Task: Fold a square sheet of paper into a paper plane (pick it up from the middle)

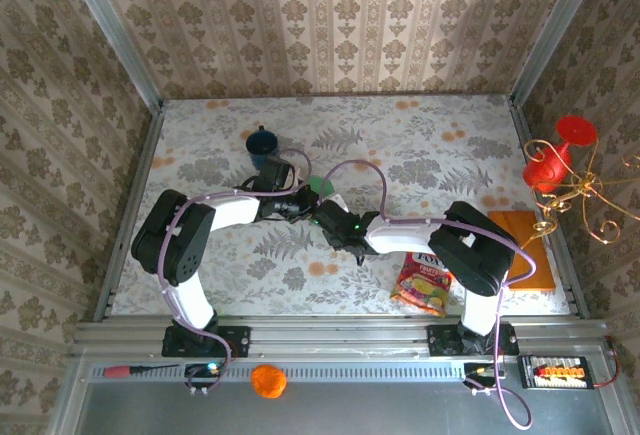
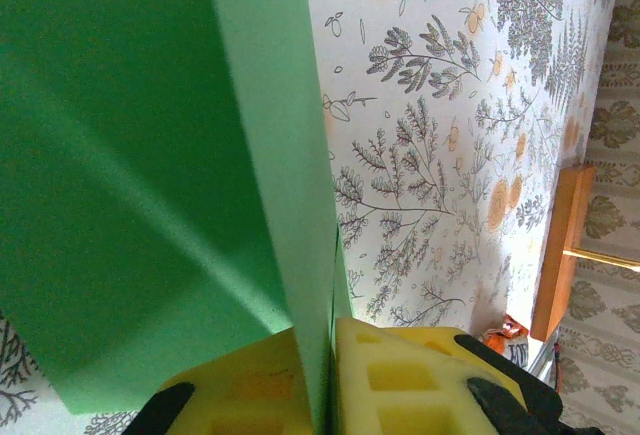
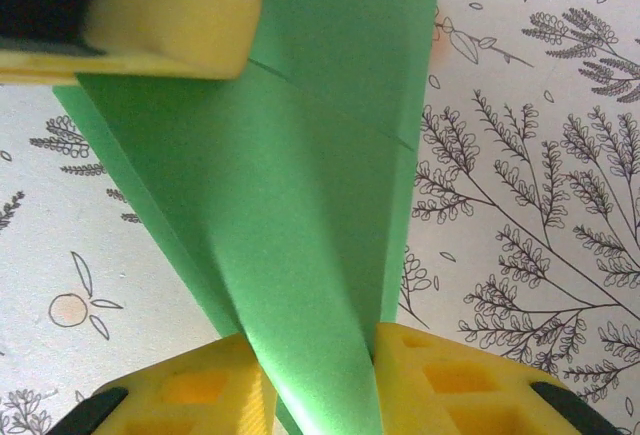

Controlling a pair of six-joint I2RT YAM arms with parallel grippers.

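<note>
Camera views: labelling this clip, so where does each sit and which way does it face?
Top external: above and behind the bases, looking down on the table; both arms meet at the folded green paper.
Left wrist: on the left gripper, looking along the clamped paper; yellow fingers show.
Right wrist: on the right gripper, looking down the paper between its yellow fingers.
Shared: both wrist views show that paper.

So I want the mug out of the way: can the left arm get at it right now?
Probably not yet. The mug stands just beyond the left gripper, but that gripper is shut on the green paper, which the right gripper also has between its part-open fingers.
</note>
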